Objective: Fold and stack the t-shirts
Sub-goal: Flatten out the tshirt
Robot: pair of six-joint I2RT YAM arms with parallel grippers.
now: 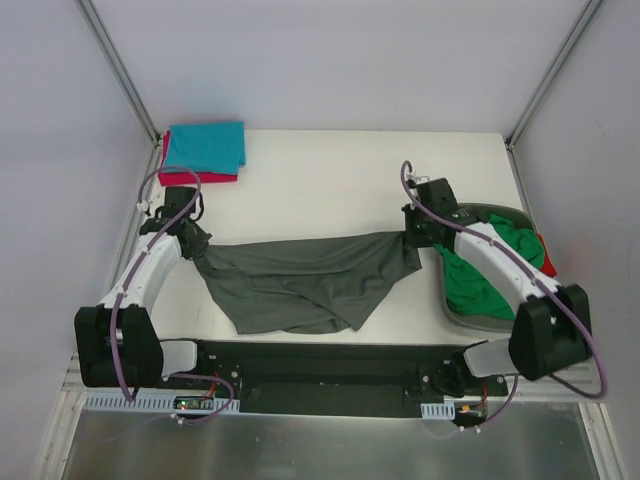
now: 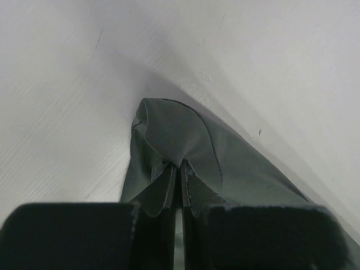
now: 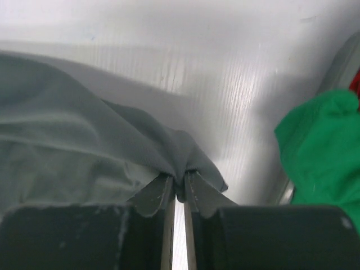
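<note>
From above, I see the dark grey t-shirt (image 1: 300,280) strung between my two arms, its middle sagging crumpled onto the surface (image 1: 330,180). If I pull wider, a corner may slip. If I lay it down like this, wrinkles get folded in. The teal t-shirt (image 1: 205,147) sits folded on the crimson-pink t-shirt (image 1: 200,178) at the far left corner. The tub (image 1: 480,320) at right holds the green t-shirt (image 1: 470,278) and the red t-shirt (image 1: 547,264); my right arm hangs over it and could snag them.

Left wrist: the left jaws are pressed together, pinching a grey fold at their tips.

Right wrist: the right jaws pinch only a small grey bunch, which I judge the likelier hold to fail.
</note>
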